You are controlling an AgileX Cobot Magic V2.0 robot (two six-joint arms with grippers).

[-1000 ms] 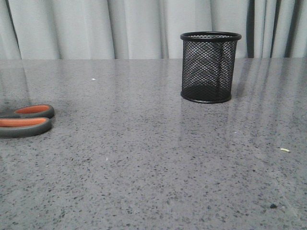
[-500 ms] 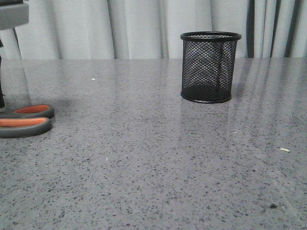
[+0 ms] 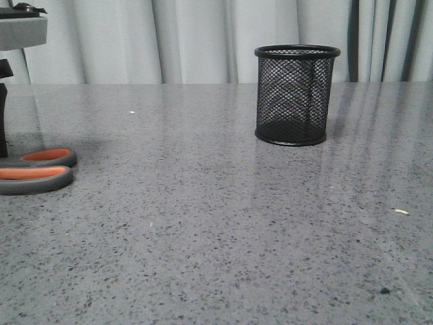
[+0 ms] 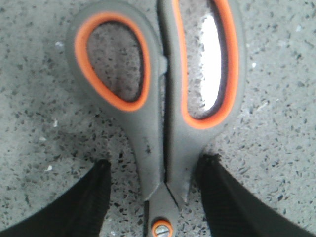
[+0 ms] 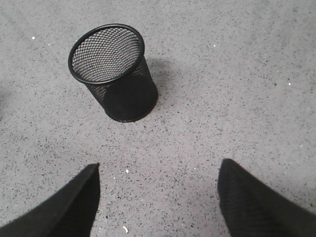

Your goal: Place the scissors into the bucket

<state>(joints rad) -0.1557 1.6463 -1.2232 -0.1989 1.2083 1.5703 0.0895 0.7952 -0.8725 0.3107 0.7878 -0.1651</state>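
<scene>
Your scissors [image 3: 37, 170] lie flat on the grey speckled table [image 3: 216, 223] at about 9 o'clock in the front view, only the orange-lined handle loops showing past the frame edge. The bucket [image 3: 297, 95] stands upright at roughly 1 o'clock, well apart from them and, as far as the mesh lets you see, with nothing inside.

Your left gripper [image 4: 155, 173] sits directly over the scissors [image 4: 163, 98] — its two black fingers [image 4: 91, 197] are spread, one on each side of the handle shanks near the pivot screw. Whether the tips touch the table is hard to tell from this close.

Your right gripper [image 5: 158, 197] hangs above bare table with its fingers wide apart, holding nothing — the bucket [image 5: 114, 74] lies beyond it, clear of both fingers
</scene>
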